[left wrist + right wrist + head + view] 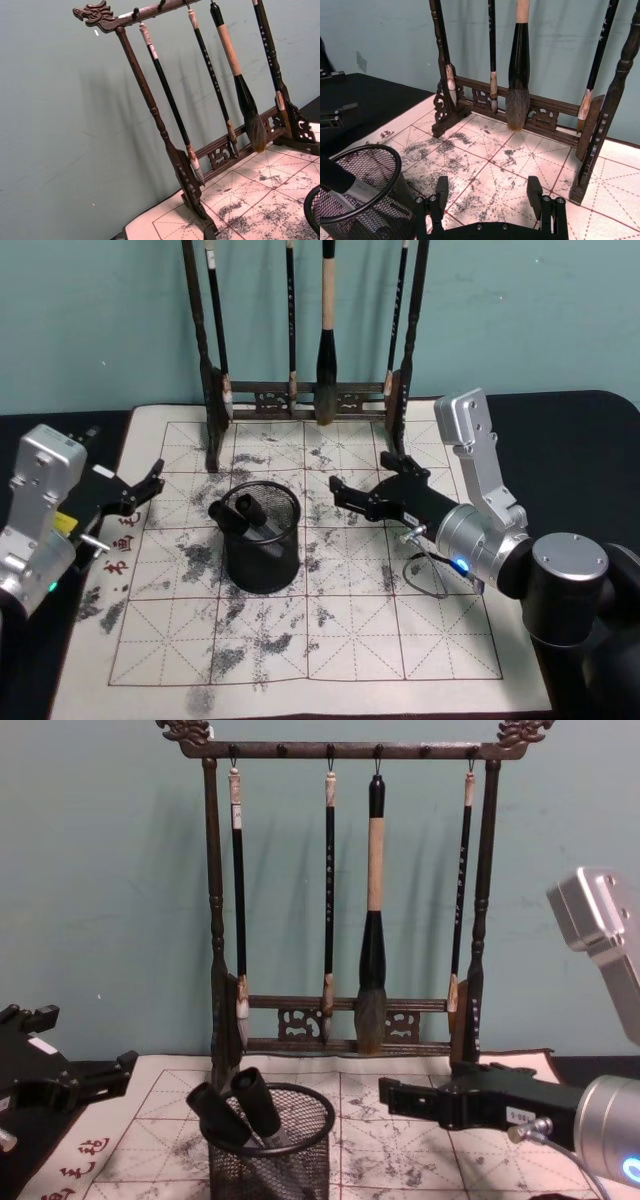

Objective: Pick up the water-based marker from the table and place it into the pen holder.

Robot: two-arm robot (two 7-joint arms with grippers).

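Note:
The pen holder [262,540], a black wire-mesh cup, stands on the gridded mat left of centre. It also appears in the chest view as pen holder [270,1155] and in the right wrist view as pen holder [385,222]. Two black markers lean inside it with their caps above the rim, one marker [245,508] [258,1101] beside another marker [215,1113]; the right wrist view catches a marker [342,180]. My right gripper [360,470] [488,185] hovers just right of the holder, open and holding nothing. My left gripper [155,478] rests open at the mat's left edge.
A tall dark wooden brush rack [305,398] [345,1045] with several hanging brushes stands at the back of the mat. The ink-stained calligraphy mat [330,640] lies on a black table [580,430]. A teal wall rises behind.

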